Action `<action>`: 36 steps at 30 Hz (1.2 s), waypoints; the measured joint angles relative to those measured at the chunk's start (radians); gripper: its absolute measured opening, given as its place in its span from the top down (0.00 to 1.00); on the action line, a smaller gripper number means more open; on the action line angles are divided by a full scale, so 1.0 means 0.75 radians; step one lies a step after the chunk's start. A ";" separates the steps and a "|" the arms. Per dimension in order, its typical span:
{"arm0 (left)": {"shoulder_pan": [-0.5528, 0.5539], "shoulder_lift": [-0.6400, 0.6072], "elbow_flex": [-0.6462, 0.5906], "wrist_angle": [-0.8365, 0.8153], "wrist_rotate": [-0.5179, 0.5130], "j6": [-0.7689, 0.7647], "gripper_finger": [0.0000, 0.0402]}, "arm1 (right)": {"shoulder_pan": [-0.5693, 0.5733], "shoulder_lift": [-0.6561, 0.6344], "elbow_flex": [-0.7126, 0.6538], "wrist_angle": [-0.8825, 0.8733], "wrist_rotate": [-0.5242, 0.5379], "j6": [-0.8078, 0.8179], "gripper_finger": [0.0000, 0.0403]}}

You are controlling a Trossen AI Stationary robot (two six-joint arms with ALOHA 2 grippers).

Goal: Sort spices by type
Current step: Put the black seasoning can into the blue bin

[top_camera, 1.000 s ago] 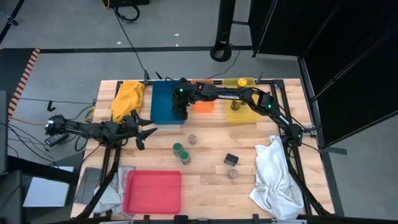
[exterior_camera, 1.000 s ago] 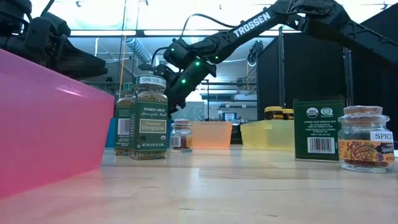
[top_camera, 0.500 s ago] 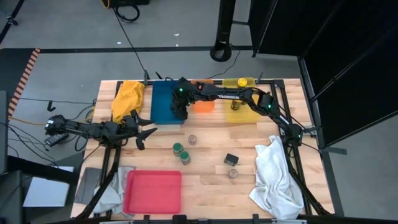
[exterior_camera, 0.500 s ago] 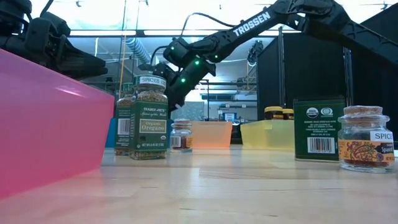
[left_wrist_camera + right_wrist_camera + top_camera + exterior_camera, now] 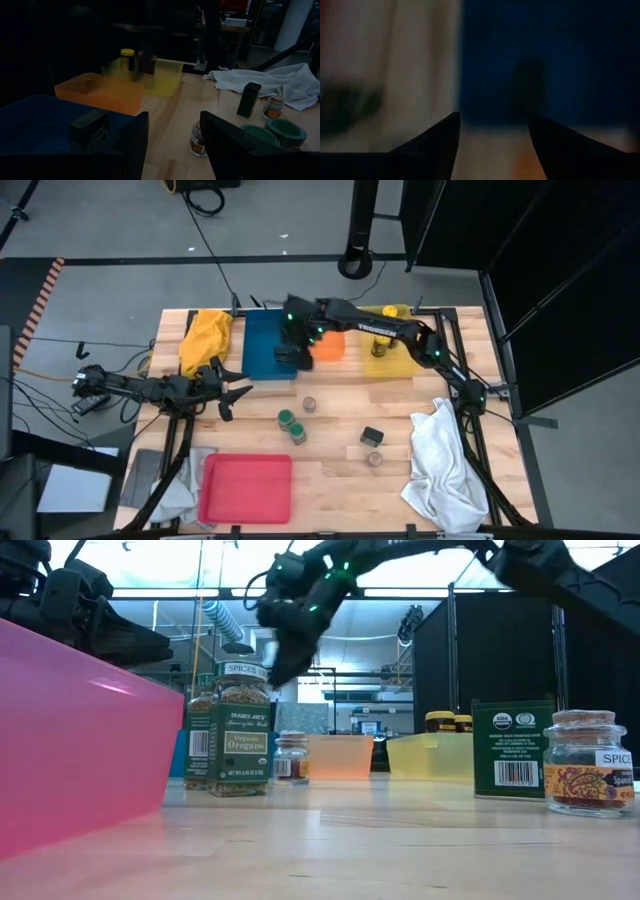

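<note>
1. The right gripper (image 5: 291, 356) hangs above the blue tray (image 5: 262, 340); its fingers (image 5: 440, 137) stand apart with nothing between them.
2. A black box (image 5: 89, 129) lies in the blue tray, below and apart from the right gripper.
3. The left gripper (image 5: 238, 391) hovers at the table's (image 5: 340, 475) left edge, near the blue tray's front corner; its fingers (image 5: 135, 142) are spread and empty.
4. Beside the blue tray stand an orange tray (image 5: 328, 347) and then a yellow tray (image 5: 392, 362); yellow-lidded jars (image 5: 127, 59) stand in the yellow tray.
5. Two green-lidded jars (image 5: 292, 426) stand together at mid-table; a small grey-topped jar (image 5: 309, 404) stands just beyond them.
6. A second black box (image 5: 372, 436) stands upright nearer the white cloth (image 5: 445, 470), with another small jar (image 5: 375, 459) just in front of it.
7. A red tray (image 5: 247, 488) lies at the front left; a yellow cloth (image 5: 205, 339) lies at the back left.
</note>
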 joint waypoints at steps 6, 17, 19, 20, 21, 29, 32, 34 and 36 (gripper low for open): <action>0.000 0.001 0.000 -0.001 0.000 0.000 0.54 | 0.146 -0.060 -0.021 -0.567 0.095 0.102 0.41; 0.000 0.004 0.000 -0.003 0.000 0.000 0.54 | 0.506 -0.300 -0.219 -0.690 0.192 0.366 0.44; 0.000 0.009 0.000 -0.002 0.001 0.000 0.54 | 0.563 -0.398 -0.302 -0.688 0.284 0.459 0.45; 0.000 0.012 0.000 -0.001 0.000 0.000 0.54 | 0.592 -0.453 -0.349 -0.688 0.339 0.521 0.45; 0.000 0.015 0.000 -0.002 0.000 0.000 0.54 | 0.620 -0.509 -0.402 -0.681 0.395 0.592 0.45; 0.000 0.018 0.000 -0.001 0.000 -0.008 0.54 | 0.833 -0.904 -0.951 -0.396 0.598 1.062 0.43; 0.000 0.018 0.000 -0.001 0.000 -0.009 0.54 | 0.873 -0.982 -1.138 -0.263 0.602 1.143 0.43; 0.000 0.018 0.000 -0.001 0.000 -0.009 0.54 | 0.883 -1.010 -1.247 -0.177 0.602 1.179 0.42; 0.000 0.018 0.000 -0.001 0.000 -0.009 0.54 | 0.885 -1.028 -1.339 -0.090 0.601 1.202 0.41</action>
